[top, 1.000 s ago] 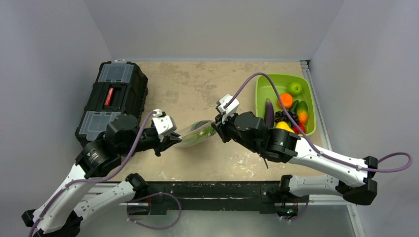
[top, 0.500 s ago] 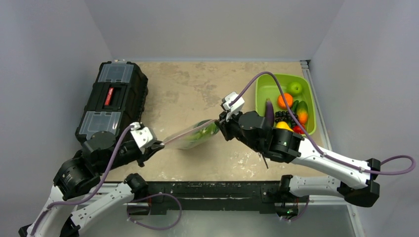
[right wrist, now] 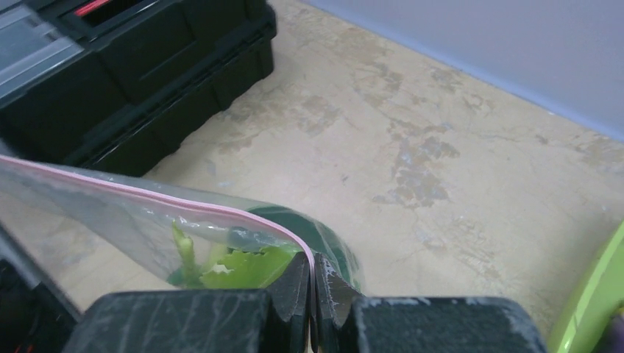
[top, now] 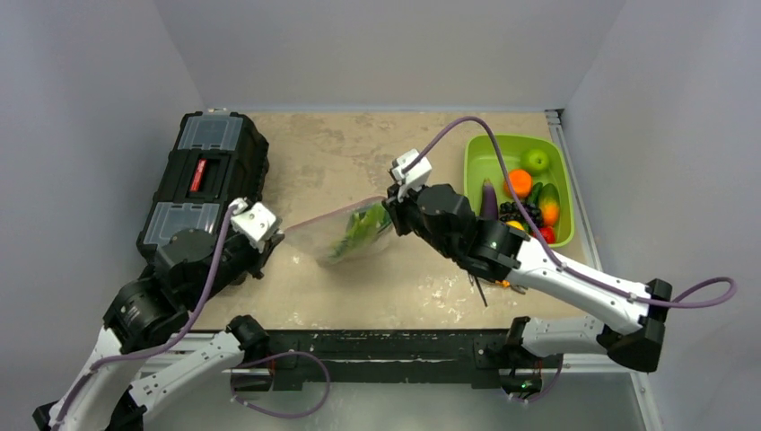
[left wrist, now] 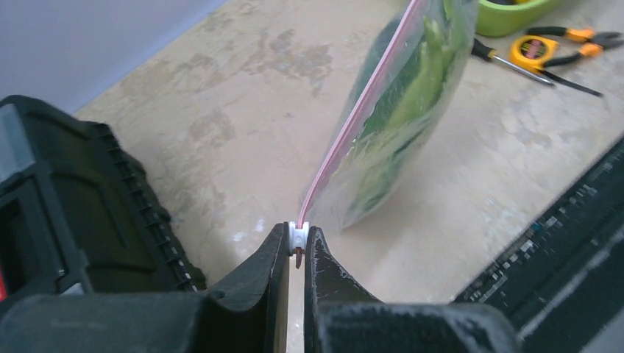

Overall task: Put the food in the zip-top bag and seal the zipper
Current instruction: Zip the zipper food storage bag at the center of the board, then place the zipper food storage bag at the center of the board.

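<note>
My left jaws and my right jaws are each clamped on the thin pink zipper strip (left wrist: 360,110) of the clear floppy plastic bag (top: 314,241), which is stretched over the middle of the bench (top: 359,153); the leafy green vegetables (left wrist: 401,118) are inside.

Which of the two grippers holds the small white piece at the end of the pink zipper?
The left gripper: the white piece sits between its jaws. The right gripper pinches only the bare pink zipper at the other end.
</note>
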`<move>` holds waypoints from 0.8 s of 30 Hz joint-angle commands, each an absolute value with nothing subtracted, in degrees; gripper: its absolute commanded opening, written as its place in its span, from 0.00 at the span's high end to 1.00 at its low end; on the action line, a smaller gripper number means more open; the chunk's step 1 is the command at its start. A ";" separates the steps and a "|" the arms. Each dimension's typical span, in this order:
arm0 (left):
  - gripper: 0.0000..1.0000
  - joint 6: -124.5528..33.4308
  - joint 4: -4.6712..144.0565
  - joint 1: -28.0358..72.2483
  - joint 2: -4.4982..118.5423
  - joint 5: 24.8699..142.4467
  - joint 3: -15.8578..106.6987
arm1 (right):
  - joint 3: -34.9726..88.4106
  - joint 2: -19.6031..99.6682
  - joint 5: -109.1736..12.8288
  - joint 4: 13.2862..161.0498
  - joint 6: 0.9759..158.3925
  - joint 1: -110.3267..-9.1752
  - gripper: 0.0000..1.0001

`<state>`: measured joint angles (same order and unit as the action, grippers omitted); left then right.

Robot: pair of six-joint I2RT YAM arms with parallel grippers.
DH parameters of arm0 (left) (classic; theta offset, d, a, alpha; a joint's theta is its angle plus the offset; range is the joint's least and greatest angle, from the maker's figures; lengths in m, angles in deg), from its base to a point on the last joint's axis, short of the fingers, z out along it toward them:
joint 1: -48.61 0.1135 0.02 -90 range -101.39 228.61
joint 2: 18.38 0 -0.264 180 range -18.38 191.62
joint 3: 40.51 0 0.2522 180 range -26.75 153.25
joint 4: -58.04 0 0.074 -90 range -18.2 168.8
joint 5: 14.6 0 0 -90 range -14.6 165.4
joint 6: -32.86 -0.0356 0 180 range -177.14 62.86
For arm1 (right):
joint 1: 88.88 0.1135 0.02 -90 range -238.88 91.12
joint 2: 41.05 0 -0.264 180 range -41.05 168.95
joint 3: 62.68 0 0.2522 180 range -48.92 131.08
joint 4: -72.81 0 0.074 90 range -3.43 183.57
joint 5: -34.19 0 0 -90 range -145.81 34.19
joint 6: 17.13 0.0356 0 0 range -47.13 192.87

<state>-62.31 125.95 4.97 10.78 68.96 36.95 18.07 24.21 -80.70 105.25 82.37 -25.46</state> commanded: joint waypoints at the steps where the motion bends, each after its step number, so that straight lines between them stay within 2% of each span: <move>1: 0.95 -62.40 113.43 5.16 19.53 51.20 41.28 | 25.91 31.36 -78.90 96.38 79.11 -33.84 1.00; 2: 0.91 -62.75 111.33 5.34 22.47 47.60 43.01 | 28.76 34.05 -76.58 95.89 79.25 -36.36 1.00; 4: 0.90 -66.14 105.55 6.20 28.05 42.63 46.11 | 33.90 38.60 -74.33 92.66 77.60 -39.41 1.00; 9: 0.89 -74.30 97.08 9.93 41.39 39.86 57.34 | 49.61 50.70 -74.05 88.87 69.86 -42.88 1.00; 10: 0.82 -75.41 96.50 10.43 43.58 39.25 59.49 | 52.24 52.43 -74.43 88.56 68.62 -43.34 1.00; 14: 0.29 -75.00 100.03 10.77 48.01 39.20 64.20 | 57.48 55.68 -75.49 87.33 65.04 -43.94 1.00; 16: 0.12 -71.24 104.02 10.80 47.52 40.97 63.62 | 54.83 55.45 -74.87 83.92 64.06 -44.21 1.00; 17: 0.09 -69.14 106.73 10.77 46.62 42.95 63.09 | 52.40 54.99 -74.82 82.07 63.74 -44.23 1.00; 20: 0.05 -60.79 113.14 10.80 39.78 49.83 59.92 | 40.46 50.74 -76.06 75.65 63.57 -43.99 1.00; 24: 0.03 -52.76 115.59 10.79 28.51 58.43 53.72 | 22.86 41.72 -60.20 69.75 65.42 -42.74 1.00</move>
<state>-63.51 111.06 10.61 39.96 49.22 57.39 34.22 50.32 -73.57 80.94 65.54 -43.97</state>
